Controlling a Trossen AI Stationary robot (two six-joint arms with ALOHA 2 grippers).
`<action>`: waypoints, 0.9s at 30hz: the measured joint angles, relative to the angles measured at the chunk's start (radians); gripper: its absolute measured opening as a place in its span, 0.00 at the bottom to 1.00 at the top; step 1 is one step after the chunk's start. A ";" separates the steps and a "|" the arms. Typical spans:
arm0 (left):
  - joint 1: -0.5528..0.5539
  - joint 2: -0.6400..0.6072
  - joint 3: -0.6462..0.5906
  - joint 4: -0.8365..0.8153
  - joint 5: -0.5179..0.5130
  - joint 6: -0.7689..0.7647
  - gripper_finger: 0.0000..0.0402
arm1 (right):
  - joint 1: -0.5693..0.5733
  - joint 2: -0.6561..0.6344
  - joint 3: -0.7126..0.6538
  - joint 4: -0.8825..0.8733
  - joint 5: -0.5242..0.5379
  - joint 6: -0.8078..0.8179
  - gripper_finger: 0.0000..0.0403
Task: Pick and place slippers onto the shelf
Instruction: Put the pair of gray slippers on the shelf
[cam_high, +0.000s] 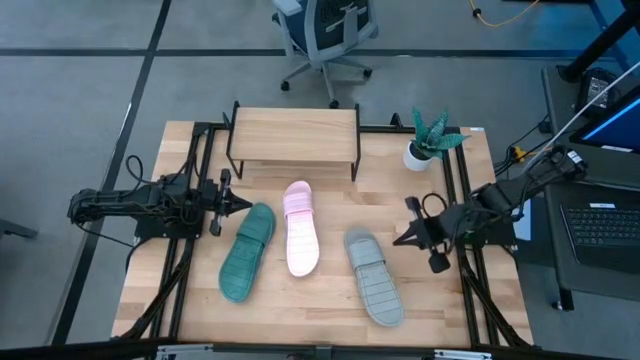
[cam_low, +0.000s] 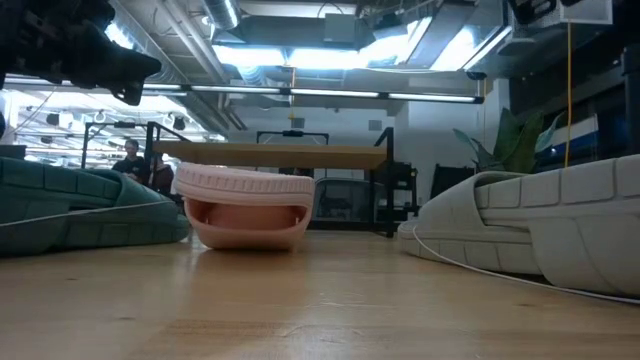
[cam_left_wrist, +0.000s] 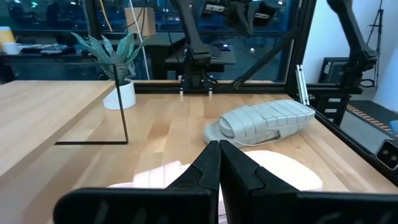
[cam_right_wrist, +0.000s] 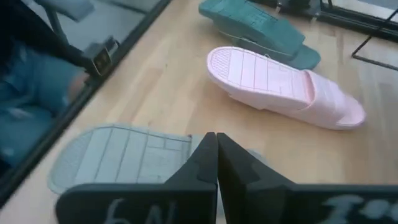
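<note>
A small potted plant with green spiky leaves in a white pot (cam_high: 424, 146) stands at the far right of the light wooden tabletop (cam_high: 200, 300), just beside the low shelf with a pale wooden plank top and thin black metal legs (cam_high: 293, 134), whose top is bare. Beyond the tabletop a grey office chair on castors (cam_high: 325, 38) stands on the floor, and an open laptop (cam_high: 602, 225) sits off to the right. All three slippers lie on the tabletop in front of the shelf, apart from each other: the teal green ribbed slide sandal (cam_high: 246, 252) on the left, the pale pink slide sandal (cam_high: 300, 227) in the middle, the grey slide sandal (cam_high: 373, 275) on the right. The left gripper (cam_high: 231, 203) sits level, pointing inward just beside the teal sandal's far end, its fingers (cam_left_wrist: 205, 168) pressed together on nothing. The right gripper (cam_high: 405, 238) points inward near the grey sandal's strap, its fingers (cam_right_wrist: 208, 163) likewise closed and empty.
</note>
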 joint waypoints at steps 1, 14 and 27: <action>0.000 0.000 0.000 0.000 -0.006 0.000 0.00 | 0.011 0.017 0.014 -0.017 0.024 0.000 0.00; 0.001 0.000 0.000 0.000 -0.103 -0.002 0.00 | 0.165 0.156 0.021 -0.040 0.186 0.059 0.00; 0.001 0.000 0.000 0.001 -0.121 -0.063 0.00 | 0.253 0.355 0.141 -0.202 0.344 0.197 0.00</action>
